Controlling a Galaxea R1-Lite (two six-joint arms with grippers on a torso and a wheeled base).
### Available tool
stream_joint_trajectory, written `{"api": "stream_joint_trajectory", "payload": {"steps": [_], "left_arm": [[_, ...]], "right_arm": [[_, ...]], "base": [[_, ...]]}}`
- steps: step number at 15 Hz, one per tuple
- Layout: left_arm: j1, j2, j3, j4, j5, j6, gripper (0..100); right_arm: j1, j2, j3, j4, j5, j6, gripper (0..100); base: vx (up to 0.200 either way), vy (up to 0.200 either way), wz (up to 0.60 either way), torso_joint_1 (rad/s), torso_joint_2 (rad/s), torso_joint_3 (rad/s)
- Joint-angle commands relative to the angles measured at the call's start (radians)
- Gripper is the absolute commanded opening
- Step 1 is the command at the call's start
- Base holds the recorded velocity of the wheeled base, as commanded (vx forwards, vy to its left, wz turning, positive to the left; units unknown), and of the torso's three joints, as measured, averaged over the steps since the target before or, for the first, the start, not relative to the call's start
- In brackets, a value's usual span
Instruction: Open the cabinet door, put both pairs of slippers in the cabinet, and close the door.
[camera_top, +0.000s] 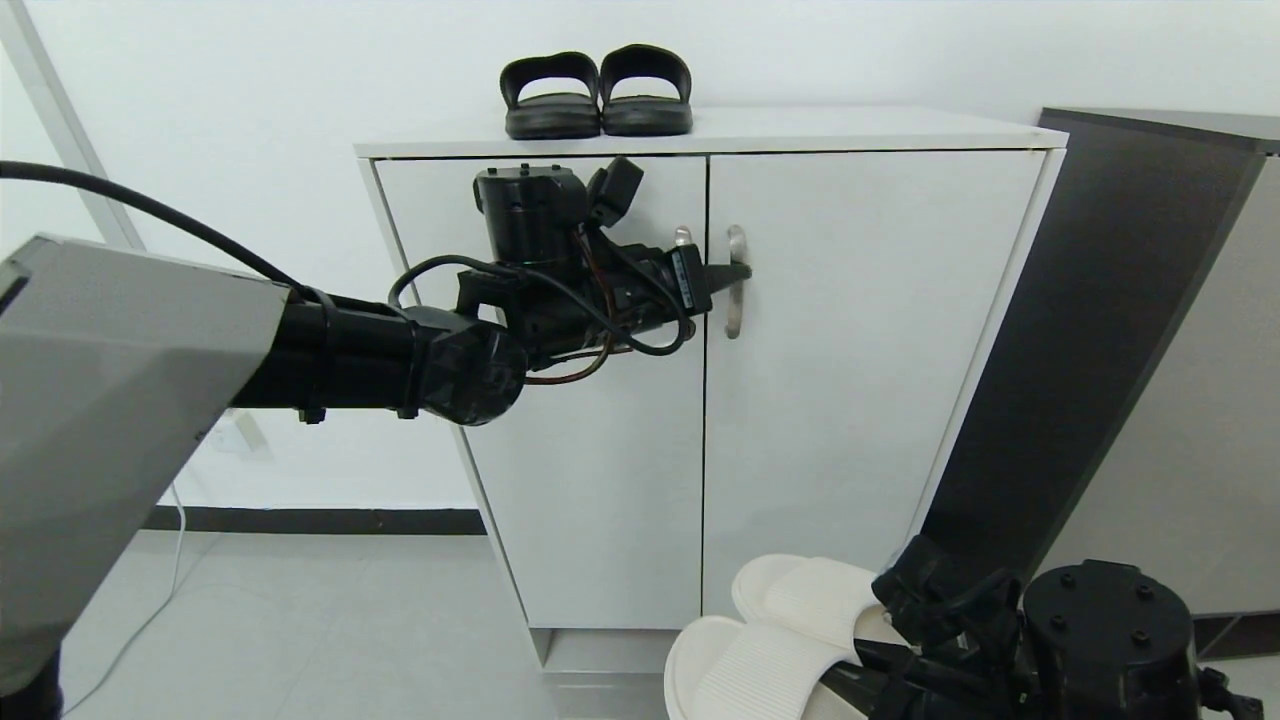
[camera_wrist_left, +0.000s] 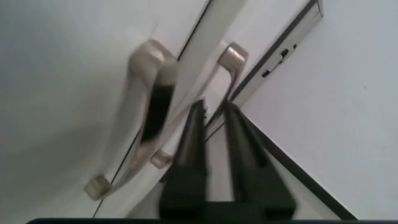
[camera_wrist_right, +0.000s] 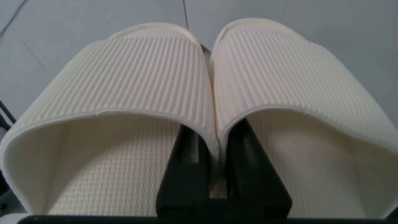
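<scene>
The white cabinet (camera_top: 860, 330) stands with both doors shut. A pair of black slippers (camera_top: 597, 92) rests on its top. My left gripper (camera_top: 738, 271) is at the right door's metal handle (camera_top: 735, 305), and its fingers look shut on it; in the left wrist view the gripper (camera_wrist_left: 214, 111) has a narrow gap at the handle (camera_wrist_left: 231, 57). The left door's handle (camera_wrist_left: 146, 106) lies beside it. Low in front of the cabinet, my right gripper (camera_wrist_right: 214, 134) is shut on the touching inner straps of the white slippers (camera_wrist_right: 143, 81), held as a pair (camera_top: 780, 630).
A tall dark grey unit (camera_top: 1100, 330) stands right of the cabinet, close to its side. A white wall is behind, with a black baseboard (camera_top: 320, 520). Grey floor (camera_top: 330, 630) lies open to the left, with a thin cable (camera_top: 170, 590) along it.
</scene>
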Motion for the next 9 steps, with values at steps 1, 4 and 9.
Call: {"api": "stream_joint_trajectory", "payload": {"steps": [1, 4, 9], "left_arm": [[-0.014, -0.075, 0.089, -0.007, 0.017, 0.007, 0], [-0.034, -0.188, 0.253, -0.056, 0.027, 0.044, 0], [-0.082, -0.382, 0.455, -0.07, 0.03, 0.053, 0]], "right_arm": [[0.0, -0.003, 0.003, 0.0, 0.016, 0.0, 0], [0.005, -0.009, 0.015, -0.013, 0.045, 0.0, 0], [0.023, -0.003, 0.047, -0.086, 0.073, -0.002, 0]], "base": [[0.0, 0.0, 0.0, 0.0, 0.0, 0.0], [0.0, 0.0, 0.0, 0.0, 0.0, 0.0], [0.0, 0.0, 0.0, 0.0, 0.0, 0.0]]}}
